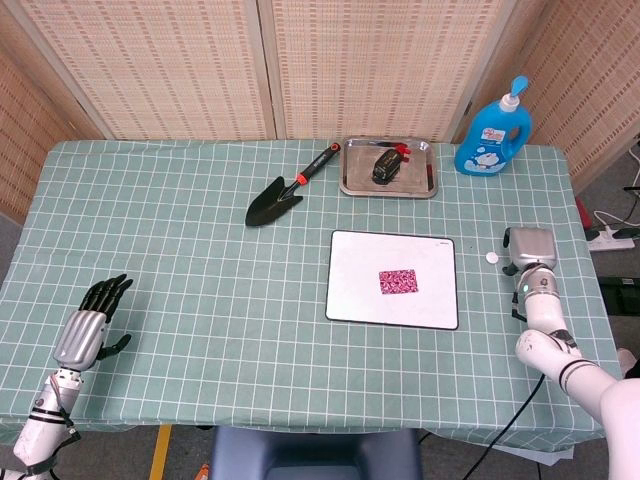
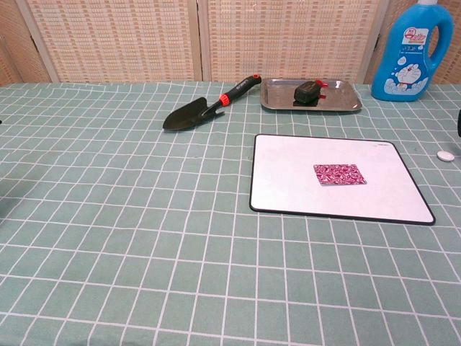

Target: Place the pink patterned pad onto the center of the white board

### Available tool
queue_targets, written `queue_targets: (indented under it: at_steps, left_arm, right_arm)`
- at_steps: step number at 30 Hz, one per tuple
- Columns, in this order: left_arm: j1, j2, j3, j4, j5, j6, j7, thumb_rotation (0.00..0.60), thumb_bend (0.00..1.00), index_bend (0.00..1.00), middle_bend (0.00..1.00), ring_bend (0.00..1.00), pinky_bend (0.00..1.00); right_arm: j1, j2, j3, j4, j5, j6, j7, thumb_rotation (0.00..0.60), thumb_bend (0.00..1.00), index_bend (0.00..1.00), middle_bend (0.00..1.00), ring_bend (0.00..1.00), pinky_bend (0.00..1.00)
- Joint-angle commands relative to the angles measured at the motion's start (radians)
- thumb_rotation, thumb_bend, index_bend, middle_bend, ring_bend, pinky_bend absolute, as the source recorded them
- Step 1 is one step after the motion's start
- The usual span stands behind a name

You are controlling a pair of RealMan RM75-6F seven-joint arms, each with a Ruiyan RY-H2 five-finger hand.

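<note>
The pink patterned pad (image 1: pixel 398 281) (image 2: pixel 339 174) lies flat near the middle of the white board (image 1: pixel 360 290) (image 2: pixel 288 180), and nothing touches it. My right hand (image 1: pixel 530 246) hovers to the right of the board, off its edge, with its silver back toward the camera. Its fingers point down, mostly hidden, and hold nothing that shows. The chest view catches only a dark sliver of it at the right edge. My left hand (image 1: pixel 95 318) rests near the table's front left corner with its black fingers spread and empty.
A black trowel with a red-banded handle (image 1: pixel 283 192) (image 2: pixel 202 109) lies behind the board. A metal tray (image 1: pixel 352 180) (image 2: pixel 277 99) holds a black item. A blue bottle (image 1: pixel 494 130) (image 2: pixel 412 54) stands back right. A small white disc (image 1: pixel 491 257) (image 2: pixel 446 155) lies beside my right hand.
</note>
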Motion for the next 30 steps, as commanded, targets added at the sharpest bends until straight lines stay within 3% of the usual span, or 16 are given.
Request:
queue_targets:
  at_steps: [1, 13, 30]
  left_arm:
    - [-0.001, 0.000, 0.001, 0.001, 0.001, -0.002, 0.000, 0.600, 0.22, 0.00, 0.00, 0.00, 0.00]
    - [-0.005, 0.000, 0.003, -0.001, 0.001, -0.012, 0.001, 0.600, 0.22, 0.00, 0.00, 0.00, 0.00]
    - [-0.010, 0.002, 0.007, 0.003, 0.003, -0.023, -0.015, 0.600, 0.22, 0.00, 0.00, 0.00, 0.00]
  right_arm:
    - [-0.012, -0.020, 0.024, 0.038, -0.012, -0.029, 0.041, 0.600, 0.19, 0.42, 0.99, 0.94, 1.00]
    - [-0.016, -0.069, 0.071, 0.138, -0.067, -0.094, 0.116, 0.600, 0.19, 0.45, 0.99, 0.94, 1.00]
    - [0.007, -0.148, 0.112, 0.275, -0.091, -0.165, 0.122, 0.600, 0.19, 0.45, 0.99, 0.94, 1.00]
